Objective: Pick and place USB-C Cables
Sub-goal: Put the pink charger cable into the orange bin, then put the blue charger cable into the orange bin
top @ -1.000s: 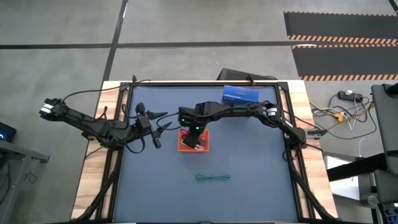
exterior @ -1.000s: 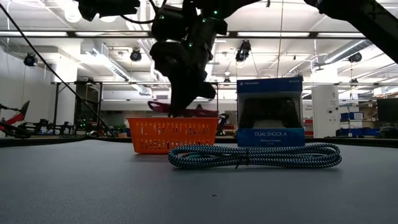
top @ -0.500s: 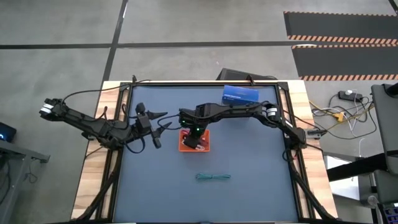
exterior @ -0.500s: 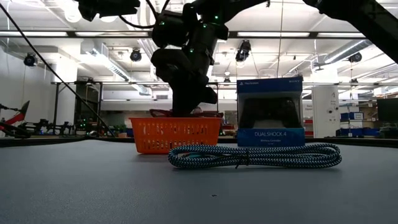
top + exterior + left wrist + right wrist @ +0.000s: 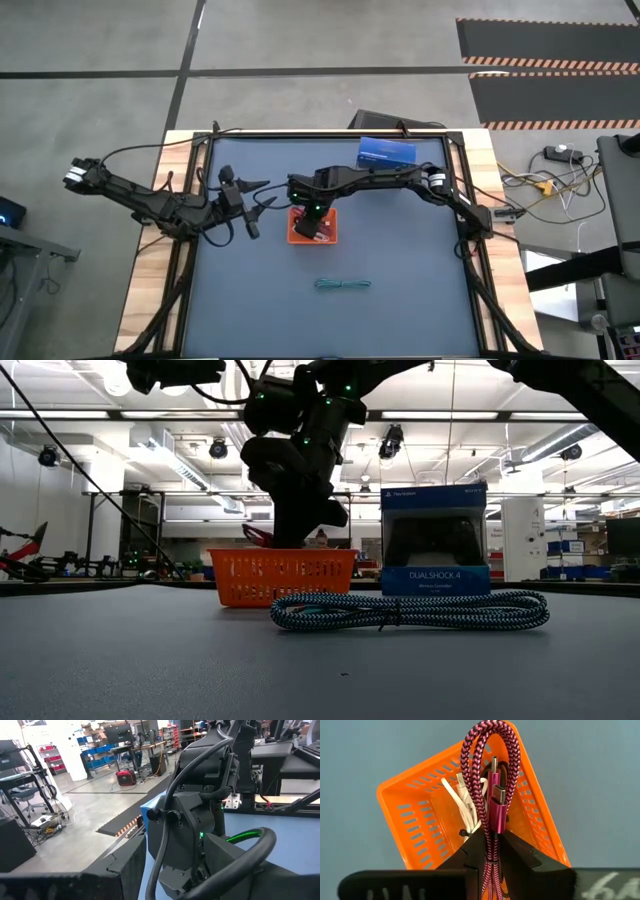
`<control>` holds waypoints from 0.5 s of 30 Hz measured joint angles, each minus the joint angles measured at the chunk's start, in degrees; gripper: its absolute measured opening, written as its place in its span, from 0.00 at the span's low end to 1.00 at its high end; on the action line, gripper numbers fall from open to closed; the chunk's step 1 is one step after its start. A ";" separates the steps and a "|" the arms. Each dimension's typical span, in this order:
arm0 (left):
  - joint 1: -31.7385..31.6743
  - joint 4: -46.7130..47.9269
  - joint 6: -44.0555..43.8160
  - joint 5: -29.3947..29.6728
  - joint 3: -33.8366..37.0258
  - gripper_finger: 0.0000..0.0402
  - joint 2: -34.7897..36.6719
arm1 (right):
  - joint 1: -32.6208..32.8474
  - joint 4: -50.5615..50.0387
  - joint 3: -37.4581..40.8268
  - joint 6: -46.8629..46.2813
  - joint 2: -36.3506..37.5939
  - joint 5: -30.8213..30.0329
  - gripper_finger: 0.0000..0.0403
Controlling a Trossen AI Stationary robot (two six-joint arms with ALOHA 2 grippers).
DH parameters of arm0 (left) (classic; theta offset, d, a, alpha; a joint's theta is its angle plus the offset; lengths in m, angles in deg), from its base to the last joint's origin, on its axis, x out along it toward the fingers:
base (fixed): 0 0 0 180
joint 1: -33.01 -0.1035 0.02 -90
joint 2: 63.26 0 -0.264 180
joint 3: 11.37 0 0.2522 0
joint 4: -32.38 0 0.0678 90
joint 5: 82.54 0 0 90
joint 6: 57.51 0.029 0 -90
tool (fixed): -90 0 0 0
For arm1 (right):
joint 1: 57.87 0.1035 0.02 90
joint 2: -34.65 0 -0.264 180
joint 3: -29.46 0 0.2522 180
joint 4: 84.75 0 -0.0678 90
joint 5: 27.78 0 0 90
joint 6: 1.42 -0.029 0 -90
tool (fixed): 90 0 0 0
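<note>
My right gripper [image 5: 487,854] hangs over the orange tray [image 5: 402,802], shut on the pink-red braided cable [image 5: 490,775]. The cable's loop and its two metal plugs [image 5: 497,800] stick out past the fingers, above the tray. A white cable [image 5: 465,802] lies inside the tray. The black cable does not show clearly. The teal cable [image 5: 343,285] lies coiled on the mat nearer the near edge, also in the low view [image 5: 410,610]. My left gripper [image 5: 252,205] waits open, left of the tray [image 5: 326,238]. My right gripper pinches the pink-red cable's bundled strands [image 5: 489,845] between its two fingers, coming from above and pointing down at the tray. The fingers lie along the bundle. The loop end [image 5: 490,740] is lifted clear and reaches over the tray's inside.
A blue DualShock 4 box [image 5: 386,152] stands at the far edge behind the tray, also in the low view [image 5: 435,540]. Open mat lies around the teal cable. The left wrist view is filled by the right arm's wrist [image 5: 190,830].
My right gripper, still shut on the pink-red cable, has hardly moved over the orange tray. The left arm has kept still.
</note>
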 joint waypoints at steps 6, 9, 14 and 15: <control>0.01 0.00 0.00 0.03 0.00 0.46 0.00 | 0.00 -0.02 0.00 0.03 0.00 0.00 0.16; 0.01 0.00 0.01 0.04 0.00 0.46 0.00 | 0.00 -0.02 0.00 0.04 0.00 0.00 0.24; 0.02 0.00 0.02 0.06 0.00 0.46 0.00 | -0.07 -0.02 0.00 0.06 0.04 0.00 0.38; 0.02 0.00 0.02 0.07 0.00 0.46 0.00 | -0.09 -0.07 0.00 0.12 0.14 0.00 0.40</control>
